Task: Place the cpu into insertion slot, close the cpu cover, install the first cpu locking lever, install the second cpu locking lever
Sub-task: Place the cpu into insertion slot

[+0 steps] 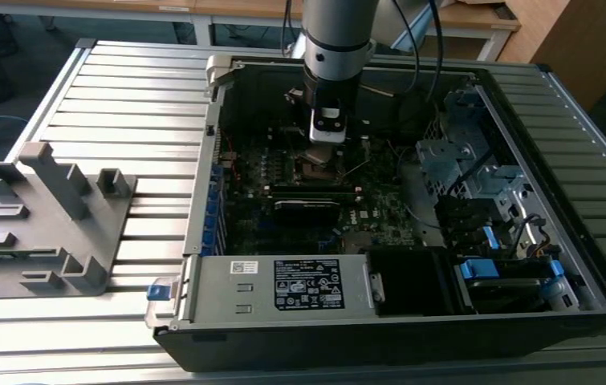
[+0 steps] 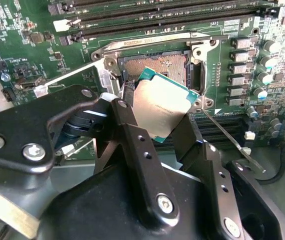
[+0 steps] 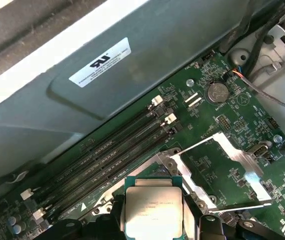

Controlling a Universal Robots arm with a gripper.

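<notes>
Slatted table (image 1: 120, 96), open labelled case (image 1: 388, 341); tool (image 2: 158, 120) clenched on cpu (image 2: 163, 102) over insertion slot (image 2: 155, 62); cpu cover (image 3: 245, 165) raised.

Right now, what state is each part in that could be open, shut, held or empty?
gripper: shut on the cpu.
cpu: held over the insertion slot, not seated.
insertion slot: empty, uncovered.
cpu cover: swung open.
locking lever: unlatched, swung out.
computer case: side open.

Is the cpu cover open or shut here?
Open. The cpu cover is swung back off the insertion slot, whose centre is bare; the gripper holds the cpu.
</notes>
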